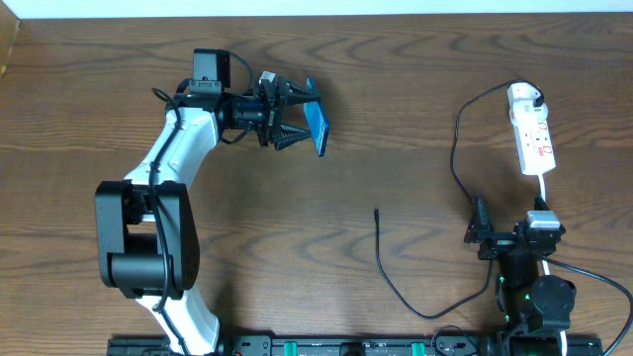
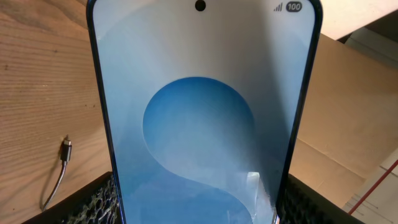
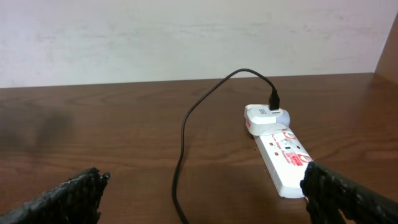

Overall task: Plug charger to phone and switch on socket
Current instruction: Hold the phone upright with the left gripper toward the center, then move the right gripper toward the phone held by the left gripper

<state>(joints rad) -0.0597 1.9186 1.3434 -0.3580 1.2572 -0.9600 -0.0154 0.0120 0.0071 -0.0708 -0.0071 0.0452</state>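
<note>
The left fingers [image 2: 93, 202] are partly open and squeeze the phone [image 1: 318, 117] by its two long sides. They hold it up off the desk [image 1: 396, 79], near the middle, toward the back. The blue screen faces the wrist camera. The top end of the phone sticks out away from the fingers. The bottom end, where I think the plug goes, sits down between them and I cannot see it.

The charger [image 1: 377, 212] lies flat on the desk in the middle. Its little tip is to the right of the phone and closer to the front. The tip points toward the far edge. The black wire runs back from it, loops to the right, and goes up into the white adapter on the socket [image 1: 534, 138].

The right fingers [image 3: 68, 193] are open as wide as they go and hold nothing. They hang just in front of the socket's near end. The tip lies to their left. This arm is free, so I think it should pick up the tip.
</note>
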